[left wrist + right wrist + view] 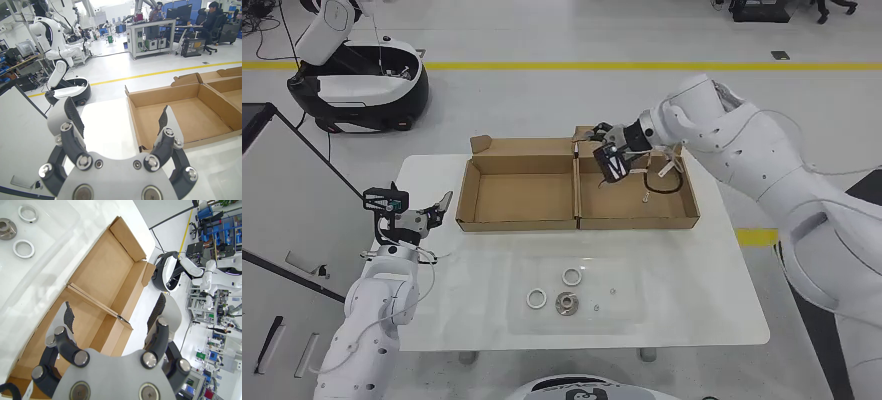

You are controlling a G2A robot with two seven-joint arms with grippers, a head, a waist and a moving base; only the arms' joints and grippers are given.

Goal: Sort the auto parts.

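Two rings (571, 276) plus flange (564, 302) in near-edge clear tray (620, 312); we see right arm's black cable (667, 172) over far-right box (637, 222). Left gripper (117, 103), right gripper (114, 298): wide open, empty.

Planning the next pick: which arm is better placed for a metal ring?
Probably right: the right claw, open over the right box, is closer to the ring; the left claw sits by the table's left edge.

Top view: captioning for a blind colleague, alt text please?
The right gripper hangs, jaws open, over the right box; the left gripper, also open, sits near the table's left edge. Two rings and a flanged part lie near the front.
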